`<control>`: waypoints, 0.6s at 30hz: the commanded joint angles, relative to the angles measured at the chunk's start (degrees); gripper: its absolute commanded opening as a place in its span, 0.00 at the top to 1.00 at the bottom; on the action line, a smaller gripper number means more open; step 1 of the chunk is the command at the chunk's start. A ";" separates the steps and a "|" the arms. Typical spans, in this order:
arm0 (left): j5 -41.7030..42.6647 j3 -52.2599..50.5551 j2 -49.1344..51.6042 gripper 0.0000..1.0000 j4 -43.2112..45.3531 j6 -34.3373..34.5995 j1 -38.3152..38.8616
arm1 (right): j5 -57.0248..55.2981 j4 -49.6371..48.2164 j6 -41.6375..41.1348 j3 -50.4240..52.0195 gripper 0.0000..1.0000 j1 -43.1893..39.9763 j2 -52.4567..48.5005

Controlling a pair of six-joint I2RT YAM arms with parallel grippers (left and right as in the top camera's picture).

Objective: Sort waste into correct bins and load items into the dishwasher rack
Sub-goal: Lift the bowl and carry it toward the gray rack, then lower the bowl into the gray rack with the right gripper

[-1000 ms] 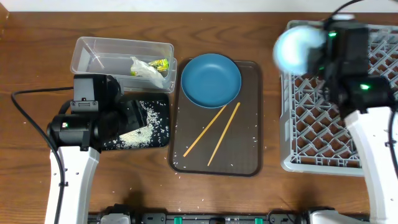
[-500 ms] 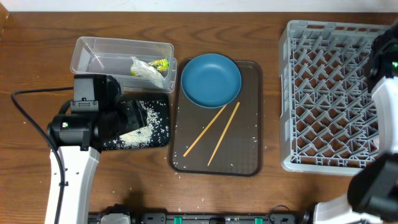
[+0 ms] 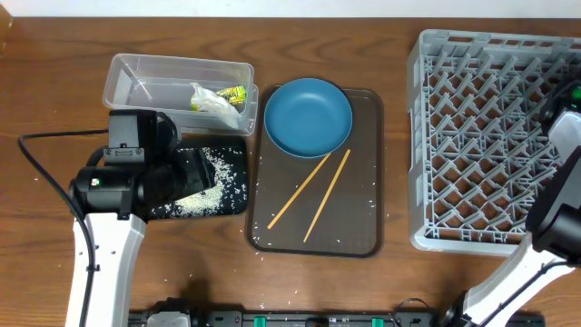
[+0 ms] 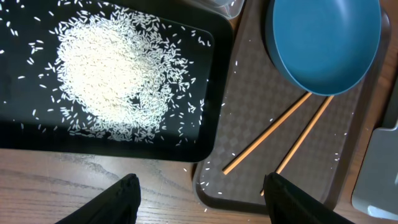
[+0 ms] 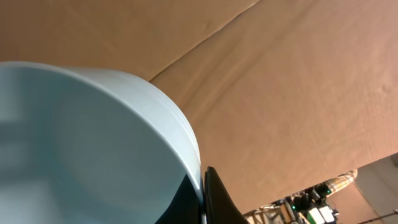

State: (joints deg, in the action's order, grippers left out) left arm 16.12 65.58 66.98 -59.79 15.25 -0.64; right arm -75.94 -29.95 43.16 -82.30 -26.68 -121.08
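Note:
My left gripper (image 4: 208, 202) is open and empty, over the table at the near corner of the black tray (image 4: 37, 134), which holds a heap of rice grains (image 4: 106, 74). The clear tub (image 3: 136, 77) holds the yellow-green wrapper (image 3: 234, 93) and the white tissue (image 3: 211, 102). The blue dish (image 3: 308, 116) and two chopsticks (image 3: 313, 195) lie on the brown tray (image 3: 363, 218). My right gripper (image 5: 203, 199) is shut on the rim of the white bowl (image 5: 93, 143), raised and facing a brown wall. It is outside the overhead view. The grey rack (image 3: 481, 136) is at right. No cups are in view.
Stray rice grains lie on the brown tray and on the table near its front. My right arm (image 3: 563, 182) crosses the rack's right edge. My left arm (image 3: 118, 182) covers the left part of the black tray.
My right arm has swung the white bowl from above the rack's far left corner out past the right edge of the overhead view. The left arm has not moved.

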 commanded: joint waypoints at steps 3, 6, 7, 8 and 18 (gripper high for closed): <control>-0.33 0.33 0.00 0.34 -0.17 0.11 -0.20 | 0.57 2.69 -4.52 -0.15 0.99 1.29 -2.40; -0.33 0.33 0.00 0.34 -0.15 0.11 -0.20 | 4.13 8.48 -9.84 -0.15 0.99 3.02 -2.69; -0.33 0.33 0.00 0.34 -0.15 0.11 -0.20 | 5.38 9.97 -11.04 -0.15 0.99 3.45 -2.69; -0.33 0.33 0.00 0.34 -0.15 0.11 -0.20 | 6.82 11.78 -12.26 -0.15 0.99 3.98 -2.69; -0.33 0.31 0.00 0.34 -0.17 0.11 -0.20 | 14.03 21.22 -19.52 -0.15 0.42 9.46 -2.62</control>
State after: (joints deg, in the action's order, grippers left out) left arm 16.10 65.58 66.98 -59.79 15.22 -0.64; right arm -63.83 -8.75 26.63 -82.43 -18.96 -123.22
